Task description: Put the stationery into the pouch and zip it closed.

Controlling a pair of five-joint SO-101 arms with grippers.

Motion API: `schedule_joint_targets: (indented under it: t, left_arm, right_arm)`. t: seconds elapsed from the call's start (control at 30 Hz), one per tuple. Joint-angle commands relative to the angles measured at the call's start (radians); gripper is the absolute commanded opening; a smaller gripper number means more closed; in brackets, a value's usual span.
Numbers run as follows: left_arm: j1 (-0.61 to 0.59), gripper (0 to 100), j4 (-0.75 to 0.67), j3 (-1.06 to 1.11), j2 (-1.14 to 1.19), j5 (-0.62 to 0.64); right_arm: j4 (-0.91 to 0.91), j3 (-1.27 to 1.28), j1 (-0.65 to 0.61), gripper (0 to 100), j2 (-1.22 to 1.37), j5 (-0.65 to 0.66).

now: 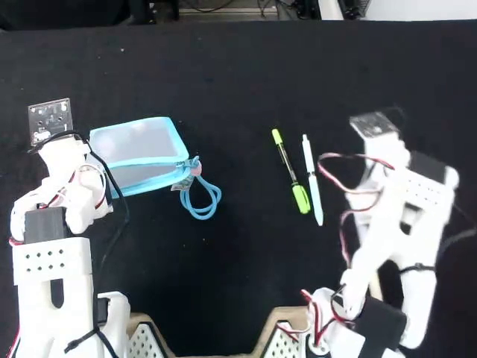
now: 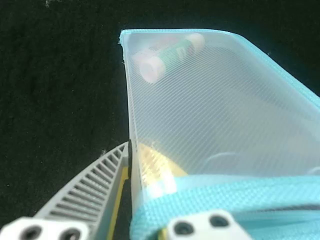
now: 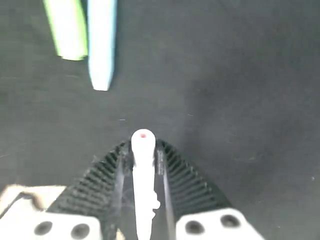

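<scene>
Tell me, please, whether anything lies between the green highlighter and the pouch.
Nothing visible does: between the highlighter and the pouch, held by the left gripper, only the pouch's own blue cord loop lies on the table. The right gripper holds a white stick.

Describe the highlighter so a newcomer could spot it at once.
On the black table, look right of the blue pouch, where two slim items lie side by side. The highlighter is the one nearer the pouch: yellow-green, not pale blue like the pen.
</scene>
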Motion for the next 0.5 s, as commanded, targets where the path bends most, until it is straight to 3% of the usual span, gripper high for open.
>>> schedule_joint_targets:
  t: [0.0,0.47]
  left_arm:
    - [-0.01,3,0.002,-0.002,-0.003,0.006]
    - [-0.005,3,0.002,-0.001,-0.003,0.006]
  right_arm:
    - [0.106,-0.15,-0.143,1.0,-0.019,-0.107]
    - [0.091,-0.229,-0.529,1.0,-0.443,-0.417]
